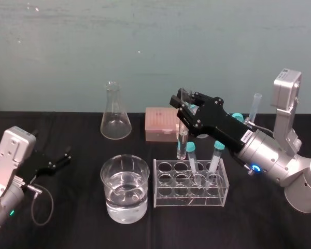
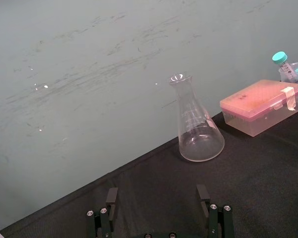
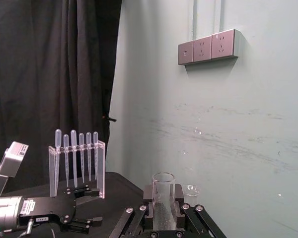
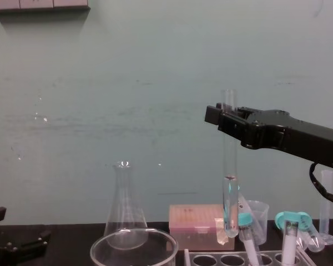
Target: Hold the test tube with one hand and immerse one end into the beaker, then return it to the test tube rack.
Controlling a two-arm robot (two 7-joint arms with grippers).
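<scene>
Test tube (image 4: 229, 166) upright, clamped near its rim by right gripper (image 1: 184, 106), bottom hanging just above rack (image 1: 166, 197). Left gripper (image 1: 62, 157) parked left of beaker (image 1: 108, 187), fingers apart.

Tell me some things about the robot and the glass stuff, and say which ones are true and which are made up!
1. The right end effector holds the test tube upright. True.
2. The test tube's round bottom is dipped in the beaker. False: it hangs in the air by the test tube rack, apart from the beaker.
3. The beaker has clear liquid in it. True.
4. The left end effector is gripping the conical flask. False: it is open and holds nothing, down at the left side of the table, away from the flask.
</scene>
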